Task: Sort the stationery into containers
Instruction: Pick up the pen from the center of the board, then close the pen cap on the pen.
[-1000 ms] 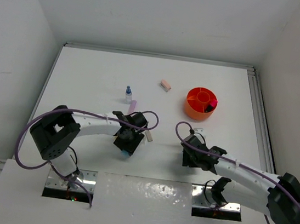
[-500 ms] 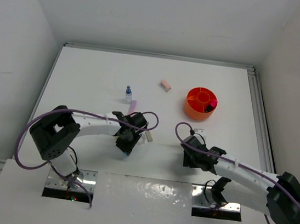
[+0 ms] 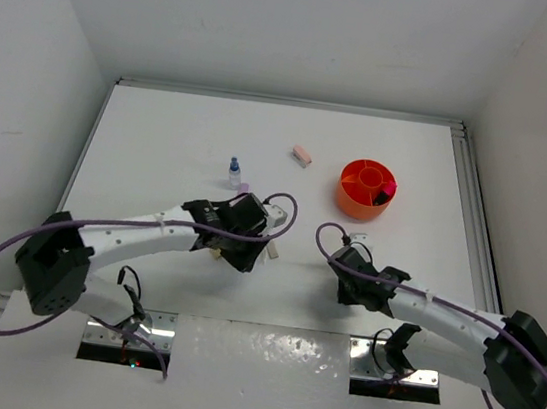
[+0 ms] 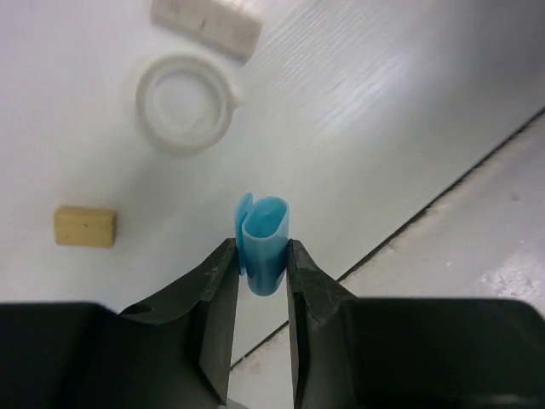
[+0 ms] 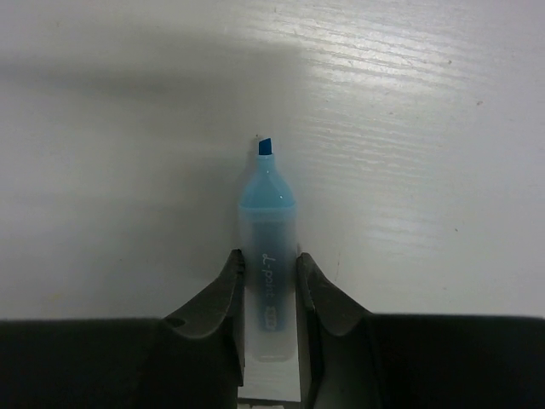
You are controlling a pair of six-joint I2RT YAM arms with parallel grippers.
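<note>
L fingers (image 4: pixel 217 290) pinch a small blue cap (image 4: pixel 266 230) by its end & R fingers (image 5: pixel 223 298) pinch the uncapped lt-blue highlighter (image 5: pixel 266 204), both near-left of the orange tub (image 3: pixel 353 211), so either may slip/twist out en route.

The white left arm (image 3: pixel 139 232) stretches from lower left to frame centre, its black gripper (image 4: pixel 260 251) clamped on a small blue highlighter cap (image 4: pixel 266 228). The white right arm (image 3: pixel 450 319) reaches in from lower right, its black gripper (image 5: pixel 268 262) pinching a light blue plastic highlighter (image 5: pixel 266 213).

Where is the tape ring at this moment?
Left wrist view, upper left: the tape ring lies on the table just below the beige eraser, above and right of the tan eraser.
</note>
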